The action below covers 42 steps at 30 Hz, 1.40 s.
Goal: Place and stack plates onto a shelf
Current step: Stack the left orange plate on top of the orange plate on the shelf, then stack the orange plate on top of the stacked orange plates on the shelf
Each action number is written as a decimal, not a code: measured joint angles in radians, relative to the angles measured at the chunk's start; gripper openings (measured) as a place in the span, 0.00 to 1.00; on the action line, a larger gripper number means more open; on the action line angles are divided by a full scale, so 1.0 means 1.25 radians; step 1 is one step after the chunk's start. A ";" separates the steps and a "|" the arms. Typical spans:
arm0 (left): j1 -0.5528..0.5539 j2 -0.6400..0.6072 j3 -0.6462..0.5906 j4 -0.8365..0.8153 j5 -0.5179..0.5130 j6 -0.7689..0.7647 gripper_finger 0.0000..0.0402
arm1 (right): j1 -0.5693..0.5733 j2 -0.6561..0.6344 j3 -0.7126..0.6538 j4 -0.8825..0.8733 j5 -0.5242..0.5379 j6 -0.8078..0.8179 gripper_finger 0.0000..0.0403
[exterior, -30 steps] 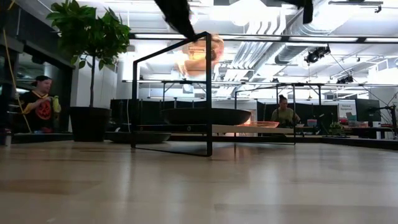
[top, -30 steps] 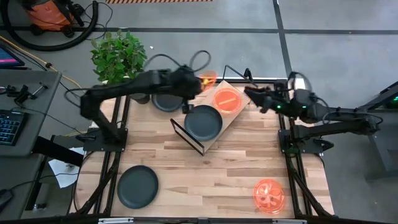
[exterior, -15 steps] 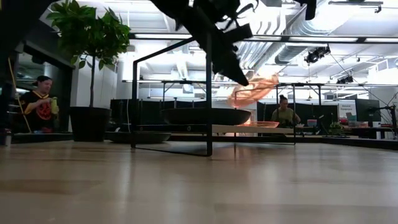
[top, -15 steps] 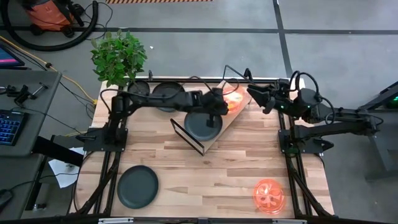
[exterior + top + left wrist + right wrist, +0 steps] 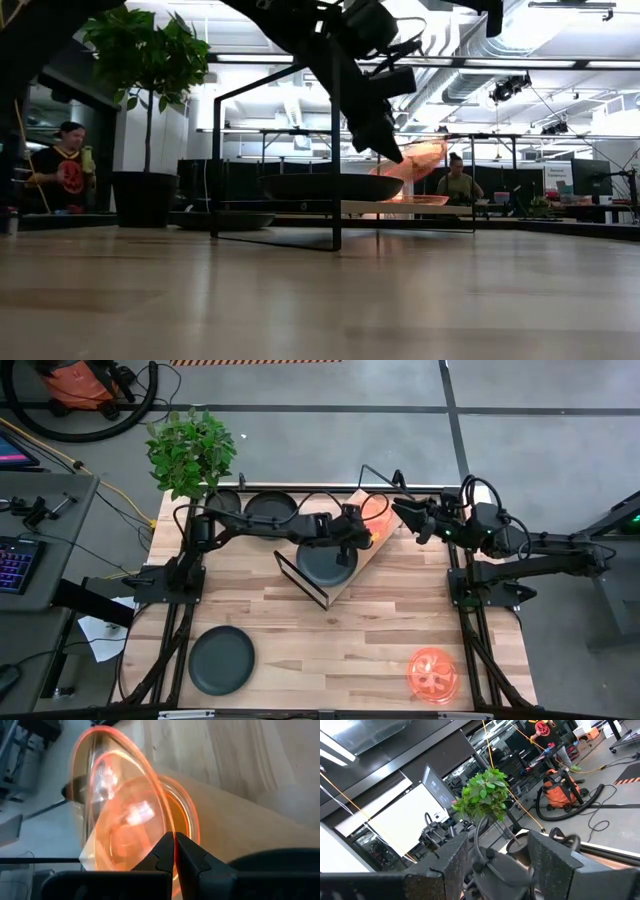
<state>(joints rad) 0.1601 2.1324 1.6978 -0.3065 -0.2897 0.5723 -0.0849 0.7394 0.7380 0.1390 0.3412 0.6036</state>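
Observation:
My left gripper [image 5: 366, 533] reaches over the shelf [image 5: 350, 568], a light board on a black wire frame, and is shut on a translucent orange plate [image 5: 117, 815]. Under it a second orange plate [image 5: 182, 822] lies flat on the board's right end, beside a dark grey plate [image 5: 327, 559] on the board. A third orange plate [image 5: 433, 672] lies near the table's near right corner. Two more grey plates lie on the table, one far [image 5: 266, 512] and one near left [image 5: 222, 659]. My right gripper [image 5: 408, 513] waits open, right of the shelf. My left gripper pinches the orange plate's rim [image 5: 169, 831] between its two shut fingers [image 5: 192, 857], coming from the table's left and slanting down. The plate is lifted clear and steeply tilted, its free edge [image 5: 432, 150] higher, above the orange plate on the shelf [image 5: 415, 200].
A potted plant [image 5: 190, 450] stands at the table's far left corner. The shelf's wire loops [image 5: 301, 578] rise at both ends of the board. Bare tabletop [image 5: 330, 650] lies between the near plates. People show in the room behind [image 5: 65, 165].
My left gripper has carried the orange plate from beyond the shelf's far left side toward the right and near, and down over the orange plate on the shelf. The held plate has come nearer to level. My right gripper has kept its place.

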 joint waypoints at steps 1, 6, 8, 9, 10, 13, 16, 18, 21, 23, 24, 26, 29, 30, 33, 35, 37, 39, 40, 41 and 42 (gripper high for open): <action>0.002 0.003 0.001 0.012 0.001 -0.004 0.00 | 0.000 0.000 0.000 0.000 0.000 0.000 0.47; 0.009 0.010 0.001 0.007 0.013 -0.027 0.00 | 0.000 0.000 0.000 0.000 0.000 0.001 0.47; 0.009 0.009 0.001 0.013 0.013 -0.035 0.00 | 0.000 0.000 0.000 0.000 0.000 0.001 0.47; 0.009 0.008 0.001 0.014 0.014 -0.036 0.00 | 0.000 0.000 0.000 0.000 0.000 0.001 0.47; 0.009 0.008 0.001 0.014 0.014 -0.036 0.01 | 0.000 0.000 0.000 0.000 0.000 0.001 0.47; 0.009 0.008 0.001 0.014 0.014 -0.038 0.05 | 0.000 0.000 0.000 0.000 0.000 0.001 0.47; 0.010 0.008 0.001 0.013 0.014 -0.055 0.13 | 0.000 0.000 0.000 0.000 0.000 0.001 0.47; 0.010 0.008 0.001 0.014 0.014 -0.059 0.18 | 0.000 0.000 0.000 0.001 0.000 0.001 0.47; 0.010 0.008 0.001 0.013 0.011 -0.059 0.26 | 0.000 0.000 0.000 0.001 0.000 0.001 0.47; 0.010 0.008 0.001 0.013 -0.002 -0.067 0.31 | 0.000 0.000 0.000 0.001 0.000 0.001 0.47; 0.010 0.008 0.001 0.013 -0.011 -0.073 0.33 | 0.000 0.000 0.000 0.001 0.000 0.001 0.47; 0.010 0.007 0.001 0.009 -0.030 -0.078 0.37 | 0.000 0.000 0.000 0.001 0.000 0.001 0.47; 0.010 -0.006 0.001 -0.007 -0.037 -0.089 0.40 | 0.000 0.000 0.000 0.001 0.000 0.000 0.47; 0.009 -0.012 0.003 -0.011 -0.037 -0.098 0.41 | 0.000 0.000 0.000 0.001 0.000 -0.001 0.47; 0.008 -0.041 0.002 -0.057 -0.032 -0.129 0.42 | 0.000 0.000 0.000 0.001 0.000 -0.001 0.47; 0.009 -0.077 0.001 -0.106 -0.010 -0.167 0.41 | 0.000 0.000 0.000 0.001 0.000 -0.001 0.47; 0.015 -0.123 0.001 -0.134 0.042 -0.228 0.41 | 0.000 0.000 0.000 -0.001 0.000 -0.001 0.47; 0.027 -0.183 0.001 -0.171 0.126 -0.302 0.41 | 0.000 0.000 0.000 -0.002 0.000 -0.001 0.47; 0.033 -0.214 0.001 -0.172 0.168 -0.339 0.41 | 0.000 0.000 0.000 -0.007 0.000 -0.001 0.47; 0.041 -0.247 -0.001 -0.175 0.208 -0.370 0.41 | 0.000 0.000 0.000 -0.013 0.000 -0.001 0.47; 0.049 -0.284 -0.012 -0.170 0.247 -0.397 0.41 | 0.000 0.000 0.000 -0.019 0.000 -0.001 0.47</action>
<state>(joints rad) 0.2219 1.7780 1.6831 -0.5189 0.0191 0.0760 -0.0849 0.7395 0.7380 0.1151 0.3410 0.6019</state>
